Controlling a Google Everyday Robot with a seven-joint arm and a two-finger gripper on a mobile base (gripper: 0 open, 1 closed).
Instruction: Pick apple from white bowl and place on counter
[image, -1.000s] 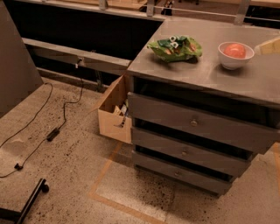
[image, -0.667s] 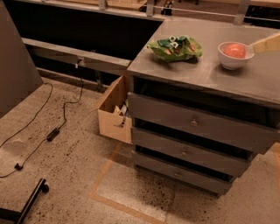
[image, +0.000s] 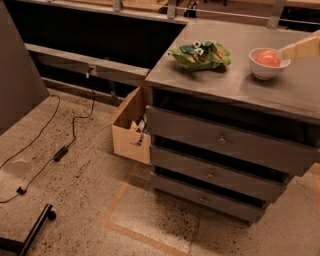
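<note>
The apple sits in the white bowl near the right end of the grey worktop. The pincer reaches in from the right, its tip at the bowl's rim; spread or pressed together, I cannot tell. A green snack bag lies left of the bowl, apart from it.

Hand at R edge by white bowl; green bag apart, L; counter btwn open.

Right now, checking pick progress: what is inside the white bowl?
The apple sits in the white bowl; its underside is hidden by the rim. The tool is beside the bowl's rim.
</note>
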